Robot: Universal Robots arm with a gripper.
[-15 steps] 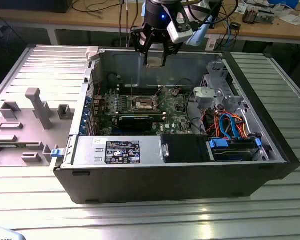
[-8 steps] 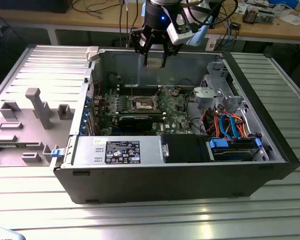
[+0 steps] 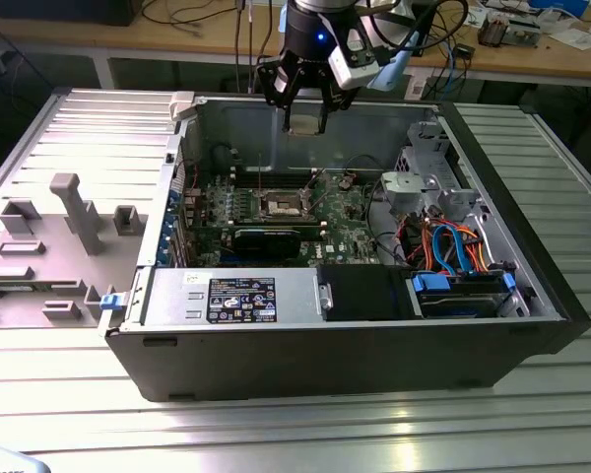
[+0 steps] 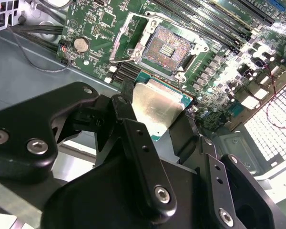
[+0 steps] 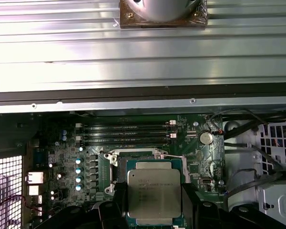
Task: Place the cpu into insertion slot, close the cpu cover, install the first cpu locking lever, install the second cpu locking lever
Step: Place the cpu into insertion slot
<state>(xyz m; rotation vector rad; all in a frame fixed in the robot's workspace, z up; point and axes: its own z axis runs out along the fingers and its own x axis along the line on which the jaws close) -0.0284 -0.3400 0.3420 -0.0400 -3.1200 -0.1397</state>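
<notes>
— Set where?
— On a ribbed metal table (image 3: 276, 424), inside an open computer case (image 3: 532, 305). At the far side, a workbench (image 3: 98, 44) strewn with cables (image 3: 192, 15). On the exterior view's left, a grey fixture tray (image 3: 49, 246).
— Holding anything?
— Yes: clamped in the gripper (image 3: 305, 120) by two opposite edges, the cpu (image 5: 154, 193), metal top showing in both wrist views. Poised above the motherboard (image 3: 355, 212), clear of the insertion slot (image 4: 166, 50), its pins uncovered.
</notes>
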